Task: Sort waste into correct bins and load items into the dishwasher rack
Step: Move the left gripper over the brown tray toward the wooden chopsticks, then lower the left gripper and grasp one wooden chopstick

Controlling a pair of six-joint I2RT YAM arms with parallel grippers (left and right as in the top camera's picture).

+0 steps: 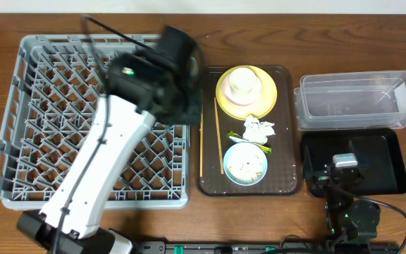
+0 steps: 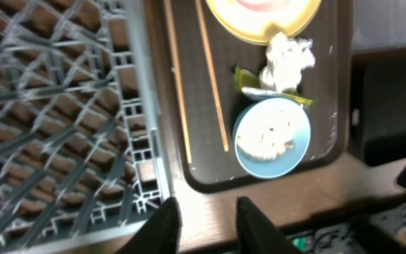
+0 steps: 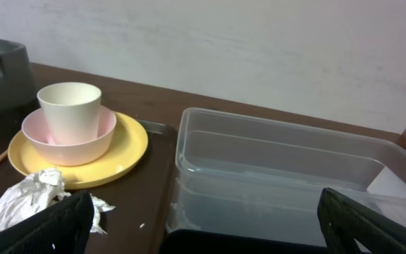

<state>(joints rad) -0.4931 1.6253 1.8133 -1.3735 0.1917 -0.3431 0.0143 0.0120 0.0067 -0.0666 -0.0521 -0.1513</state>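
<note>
My left claw [image 2: 206,212], moderately open and empty, has the chopsticks [image 2: 212,77] just ahead and slightly right on the brown tray [image 2: 203,169], their long axis pointing away from it, so I judge it nearer than the wide-open right claw [image 1: 344,166].

The plate [image 1: 270,96] is yellow, bowl [image 2: 296,125] blue, rack [image 1: 154,200] grey.
</note>
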